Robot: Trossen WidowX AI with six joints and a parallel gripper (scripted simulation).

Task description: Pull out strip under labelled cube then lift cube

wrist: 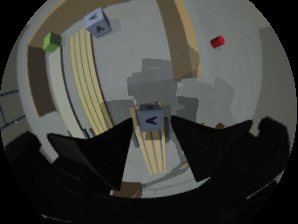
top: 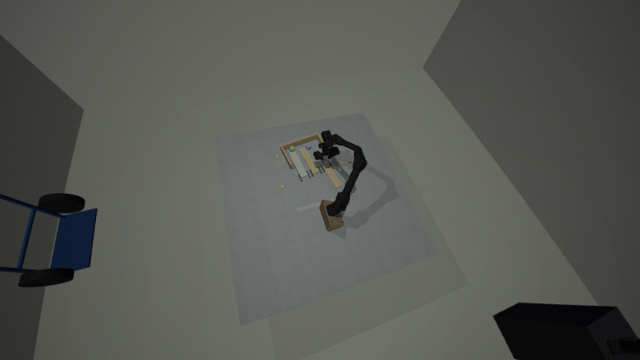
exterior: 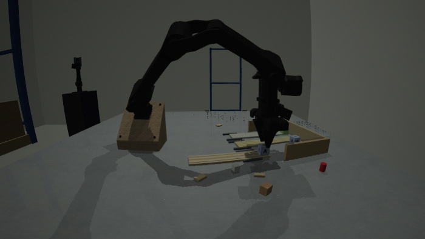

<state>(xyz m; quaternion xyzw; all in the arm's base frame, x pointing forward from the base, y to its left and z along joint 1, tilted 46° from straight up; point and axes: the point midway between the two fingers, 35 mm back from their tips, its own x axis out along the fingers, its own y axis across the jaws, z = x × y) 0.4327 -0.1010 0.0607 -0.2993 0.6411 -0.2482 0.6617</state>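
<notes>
The labelled cube (exterior: 263,149) (wrist: 152,120) (top: 325,161), blue-grey with a dark letter, sits on the right end of a pale wooden strip (exterior: 218,158) (wrist: 154,152) (top: 334,177). This strip lies pulled out toward the arm's base, apart from the other strips. My gripper (exterior: 267,145) (wrist: 152,120) points straight down over the cube. Its fingers are partly open, one on each side of the cube, just at its top. I cannot tell whether they touch it.
A wooden fence (exterior: 306,147) (top: 299,140) encloses two more strips (exterior: 261,141) (exterior: 246,134), a second blue-grey cube (exterior: 294,139) (wrist: 97,20) and a green cube (wrist: 51,42) (top: 292,148). A red cylinder (exterior: 322,167) (wrist: 217,42) and a tan cube (exterior: 265,188) lie outside.
</notes>
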